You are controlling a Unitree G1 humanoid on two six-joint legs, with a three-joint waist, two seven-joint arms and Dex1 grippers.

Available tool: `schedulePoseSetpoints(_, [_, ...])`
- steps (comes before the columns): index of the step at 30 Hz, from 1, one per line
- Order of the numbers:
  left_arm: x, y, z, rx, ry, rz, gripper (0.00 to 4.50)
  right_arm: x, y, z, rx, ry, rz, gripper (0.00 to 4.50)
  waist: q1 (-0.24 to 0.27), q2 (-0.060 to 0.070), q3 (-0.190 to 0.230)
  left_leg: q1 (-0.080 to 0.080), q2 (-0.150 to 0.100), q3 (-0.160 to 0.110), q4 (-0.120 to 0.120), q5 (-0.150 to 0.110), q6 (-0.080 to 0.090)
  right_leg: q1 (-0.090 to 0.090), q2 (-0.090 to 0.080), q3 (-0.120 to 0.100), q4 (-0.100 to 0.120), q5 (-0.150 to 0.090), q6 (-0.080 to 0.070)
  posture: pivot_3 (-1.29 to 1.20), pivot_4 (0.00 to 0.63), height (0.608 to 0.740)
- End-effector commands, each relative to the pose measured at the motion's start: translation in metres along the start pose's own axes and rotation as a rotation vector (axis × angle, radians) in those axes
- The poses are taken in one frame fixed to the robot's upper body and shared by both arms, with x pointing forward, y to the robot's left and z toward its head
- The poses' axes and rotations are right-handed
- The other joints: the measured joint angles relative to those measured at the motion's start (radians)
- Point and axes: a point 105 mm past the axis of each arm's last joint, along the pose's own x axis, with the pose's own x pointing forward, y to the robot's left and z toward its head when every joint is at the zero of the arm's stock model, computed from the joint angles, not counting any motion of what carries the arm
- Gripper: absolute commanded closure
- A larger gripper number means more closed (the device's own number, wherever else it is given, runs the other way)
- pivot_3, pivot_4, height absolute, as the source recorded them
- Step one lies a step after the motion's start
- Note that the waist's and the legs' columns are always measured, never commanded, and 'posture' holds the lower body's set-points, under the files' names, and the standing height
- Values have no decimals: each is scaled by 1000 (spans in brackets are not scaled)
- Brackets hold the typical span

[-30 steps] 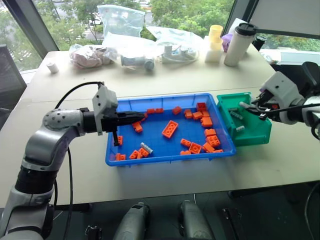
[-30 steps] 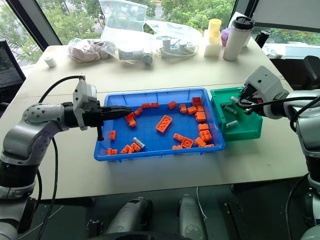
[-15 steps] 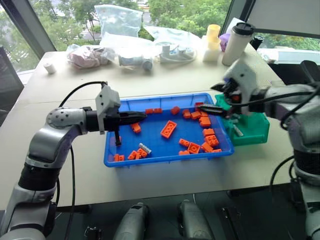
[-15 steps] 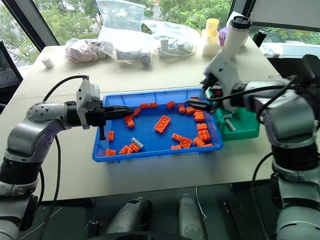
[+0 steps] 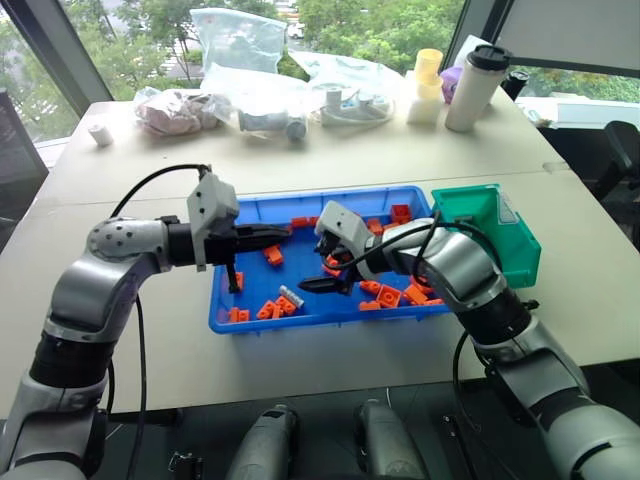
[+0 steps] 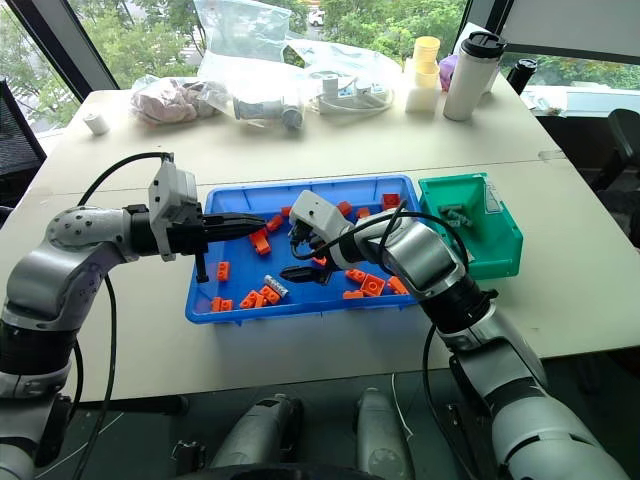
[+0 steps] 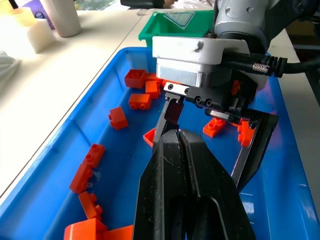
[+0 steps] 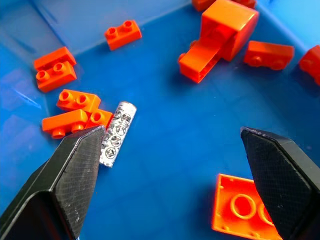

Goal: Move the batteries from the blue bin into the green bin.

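My right tool (image 8: 170, 180) hangs wide open and empty over the blue bin (image 5: 240, 318). One battery (image 8: 116, 133) lies at ten o'clock, beside bricks (image 8: 75, 115). Stiff, smooth, likely to roll; I'd pinch its middle. Left tool (image 5: 262, 236) closed, empty.

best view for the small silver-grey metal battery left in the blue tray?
Right wrist view: the small silver-grey metal battery lies flat among orange bricks, beside one finger of the open right gripper, printed wrap visible. Both eye views show it as a small sliver near the wide blue plastic tray's front wall.
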Motion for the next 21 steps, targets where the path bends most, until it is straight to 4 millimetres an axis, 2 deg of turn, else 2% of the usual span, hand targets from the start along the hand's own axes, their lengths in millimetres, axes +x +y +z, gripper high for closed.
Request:
schedulePoseSetpoints(1, [-7,1,13,43,-28,24,4500,2,2,16,-58,-29,-2,47,1,0,0,0,0,0,0,0,0,0,0,0,0,0,0,0,150,740])
schedulePoseSetpoints(13, [-6,1,13,38,-35,36,4500,18,7,-4,-168,69,-15,47,-1,0,0,0,0,0,0,0,0,0,0,0,0,0,0,0,150,740])
schedulePoseSetpoints(17, [-5,1,13,37,-38,38,4500,22,-1,-11,-267,114,-70,47,-1,0,0,0,0,0,0,0,0,0,0,0,0,0,0,0,150,740])
schedulePoseSetpoints(21, [-7,2,12,35,-37,42,4500,23,-6,-10,-292,108,-93,47,0,0,0,1,0,0,0,0,0,0,1,0,0,0,0,0,150,740])
